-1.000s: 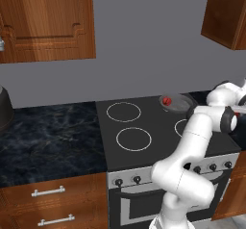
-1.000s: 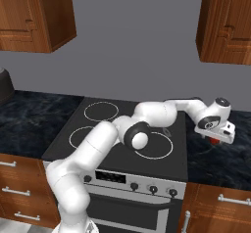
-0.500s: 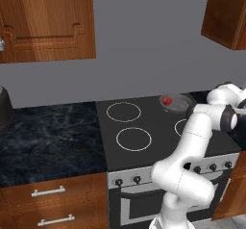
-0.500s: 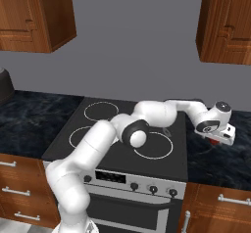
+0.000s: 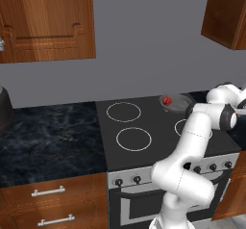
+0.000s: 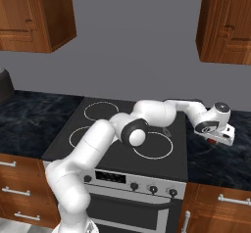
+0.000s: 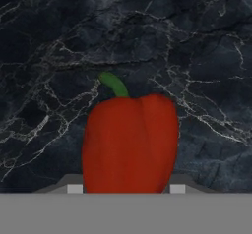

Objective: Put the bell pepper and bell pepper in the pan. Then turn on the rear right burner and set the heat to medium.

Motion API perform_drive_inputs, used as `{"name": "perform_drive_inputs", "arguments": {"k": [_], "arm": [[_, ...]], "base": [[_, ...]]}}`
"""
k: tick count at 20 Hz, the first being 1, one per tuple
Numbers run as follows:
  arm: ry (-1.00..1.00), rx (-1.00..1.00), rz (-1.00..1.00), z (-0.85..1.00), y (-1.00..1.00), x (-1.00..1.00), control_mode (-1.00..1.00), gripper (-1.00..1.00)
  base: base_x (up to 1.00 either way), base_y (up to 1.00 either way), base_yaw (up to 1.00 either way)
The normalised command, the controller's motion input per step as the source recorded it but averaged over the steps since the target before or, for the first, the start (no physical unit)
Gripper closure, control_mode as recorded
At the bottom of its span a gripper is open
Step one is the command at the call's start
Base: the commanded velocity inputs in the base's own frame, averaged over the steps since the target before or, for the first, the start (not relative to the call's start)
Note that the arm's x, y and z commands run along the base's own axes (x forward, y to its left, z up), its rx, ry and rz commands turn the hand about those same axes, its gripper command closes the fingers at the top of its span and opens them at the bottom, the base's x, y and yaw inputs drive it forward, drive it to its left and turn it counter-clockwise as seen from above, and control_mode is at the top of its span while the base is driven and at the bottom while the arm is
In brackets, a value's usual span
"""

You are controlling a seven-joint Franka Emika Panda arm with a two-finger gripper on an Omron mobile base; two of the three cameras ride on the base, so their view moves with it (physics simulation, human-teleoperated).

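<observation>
The bell pepper [image 7: 130, 142] sits between the claw fingertips [image 7: 75, 188], and its base is cut off.

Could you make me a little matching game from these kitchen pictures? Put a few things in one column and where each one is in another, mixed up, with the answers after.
Things:
1. stemmed pepper
2. other pepper
3. pan
4. pot

Places:
a. at the rear right of the cooktop
b. at the far left
c. between the tips of the gripper, over the marbled counter
d. inside the pan

Pairs: 1-c, 2-d, 3-a, 4-b
</observation>
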Motion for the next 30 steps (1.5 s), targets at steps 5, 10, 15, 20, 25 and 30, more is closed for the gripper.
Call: {"name": "perform_drive_inputs", "arguments": {"k": [5,10,15,20,25,30], "arm": [[0.00,0.00,0.00,0.08,0.00,-0.01,-1.00,1.00],[-0.01,0.00,0.00,0.29,0.00,-0.22,-1.00,1.00],[-0.02,0.00,0.00,0.43,0.00,-0.62,-1.00,1.00],[-0.07,0.00,0.00,0.30,0.21,-0.78,-1.00,1.00],[-0.10,0.00,0.00,0.35,0.53,-0.79,-1.00,1.00],[-0.09,0.00,0.00,0.47,0.73,-0.48,-1.00,1.00]], "base": [[0.00,0.00,0.00],[0.00,0.00,0.00],[0.00,0.00,0.00],[0.00,0.00,0.00],[0.00,0.00,0.00],[0.00,0.00,0.00]]}}
